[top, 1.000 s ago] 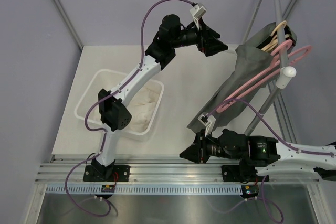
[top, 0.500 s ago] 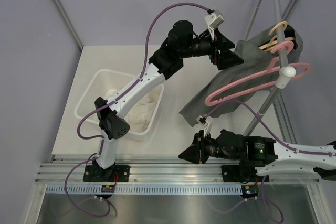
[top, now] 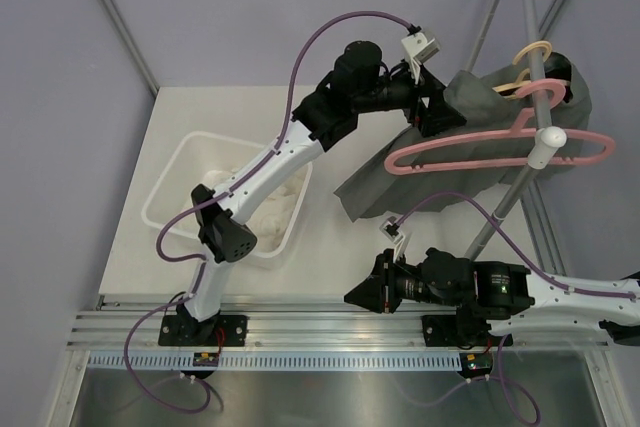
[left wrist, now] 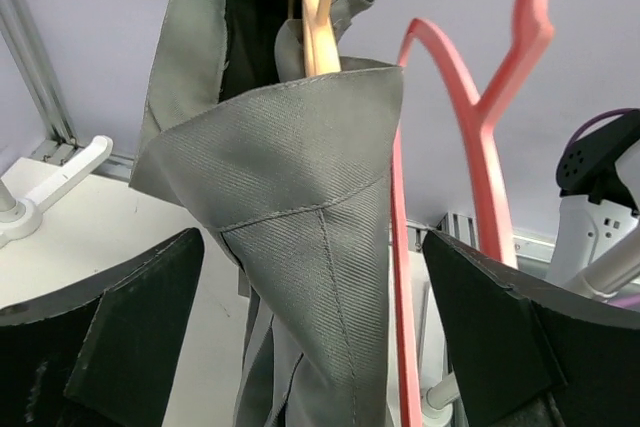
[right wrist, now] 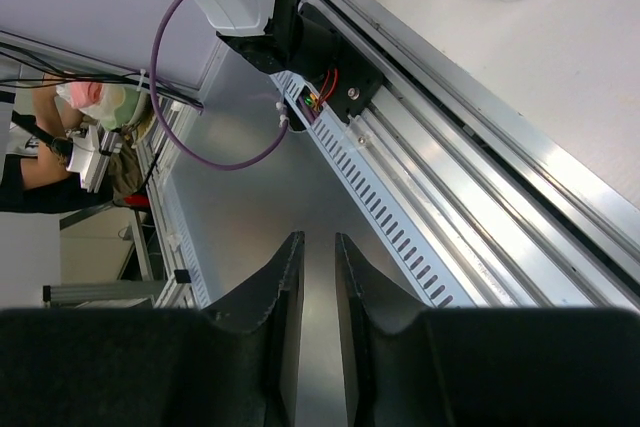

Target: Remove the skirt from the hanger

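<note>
Skirt [left wrist: 300,207] hangs between fingers of left tool [left wrist: 310,277], spread wide; right tool [right wrist: 318,247] barely parted, empty.

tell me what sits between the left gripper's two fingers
In the left wrist view, a folded corner of the skirt and one leg of the pink hanger stand between the open left fingers, not clamped.

Skirt [left wrist: 310,247]: grey woven twill cloth, matt. Pink hanger [left wrist: 487,167]: smooth glossy plastic. Second hanger [left wrist: 322,42]: pale yellow plastic.
</note>
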Robot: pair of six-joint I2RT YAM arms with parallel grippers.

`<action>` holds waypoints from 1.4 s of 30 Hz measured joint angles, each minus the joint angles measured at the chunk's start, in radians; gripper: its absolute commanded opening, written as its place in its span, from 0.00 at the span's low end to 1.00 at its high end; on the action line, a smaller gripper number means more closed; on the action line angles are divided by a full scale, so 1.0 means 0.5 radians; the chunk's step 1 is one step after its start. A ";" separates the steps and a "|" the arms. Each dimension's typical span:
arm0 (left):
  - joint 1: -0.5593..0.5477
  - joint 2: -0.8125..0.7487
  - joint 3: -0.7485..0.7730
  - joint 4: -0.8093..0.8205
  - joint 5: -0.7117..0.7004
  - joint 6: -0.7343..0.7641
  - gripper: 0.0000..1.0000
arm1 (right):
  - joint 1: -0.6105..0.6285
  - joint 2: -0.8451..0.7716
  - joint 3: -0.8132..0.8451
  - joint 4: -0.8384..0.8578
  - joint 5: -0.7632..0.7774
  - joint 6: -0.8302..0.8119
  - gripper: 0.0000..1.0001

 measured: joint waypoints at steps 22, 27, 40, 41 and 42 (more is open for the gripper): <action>-0.017 0.163 0.019 -0.006 0.012 0.029 0.00 | 0.001 -0.031 -0.023 -0.001 0.000 0.001 0.20; -0.017 0.169 0.106 -0.052 0.007 -0.003 0.00 | 0.001 -0.041 -0.034 -0.001 0.001 0.007 0.18; -0.015 0.278 0.256 0.182 0.123 -0.276 0.00 | 0.001 0.038 -0.034 0.019 0.001 0.006 0.13; -0.015 0.298 0.267 0.207 0.130 -0.293 0.00 | 0.001 0.046 -0.034 0.022 0.002 0.006 0.12; -0.016 0.317 0.269 0.227 0.137 -0.311 0.00 | 0.001 0.048 -0.035 0.031 0.002 0.006 0.11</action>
